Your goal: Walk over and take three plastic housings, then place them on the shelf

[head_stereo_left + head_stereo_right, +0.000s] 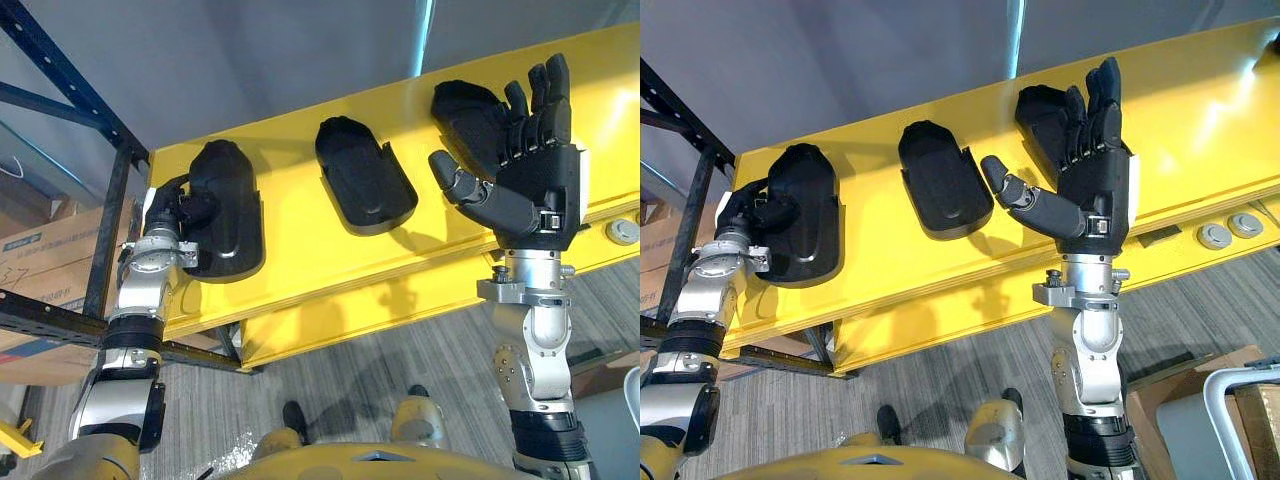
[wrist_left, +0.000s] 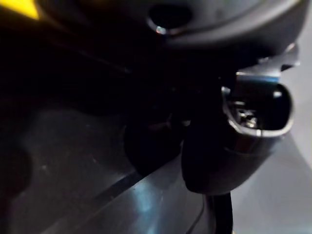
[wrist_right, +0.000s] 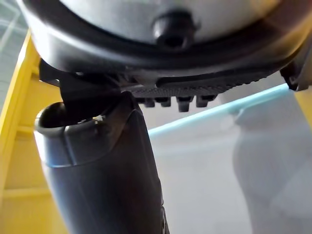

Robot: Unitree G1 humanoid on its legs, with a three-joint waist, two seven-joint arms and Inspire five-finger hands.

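Right hand (image 1: pixel 535 190): raised upright, fingers straight, thumb spread, holding nothing, partly covering right housing (image 1: pixel 465 110).
Left hand (image 1: pixel 170 215): at left end of yellow shelf (image 1: pixel 300 250), fingers curled over edge of left housing (image 1: pixel 230 215); dark on dark, hard to separate.
Middle housing (image 1: pixel 365 175): lying untouched, bare yellow either side.
Blue rack post (image 1: pixel 110 230): just beside left arm.

1. the head views are evenly bright; the yellow shelf (image 1: pixel 300 215) shows a pale sheen toward its right end.
2. soft shadows lie on the shelf beside the middle plastic housing (image 1: pixel 365 175) and under the raised, spread right hand (image 1: pixel 535 185).
3. a thin pale light strip (image 1: pixel 428 35) runs down the grey wall (image 1: pixel 250 60).
4. the left wrist view is very dim: the left hand (image 2: pixel 214 161) and the left plastic housing (image 1: pixel 230 200) it grips merge into black, with a few small glints.
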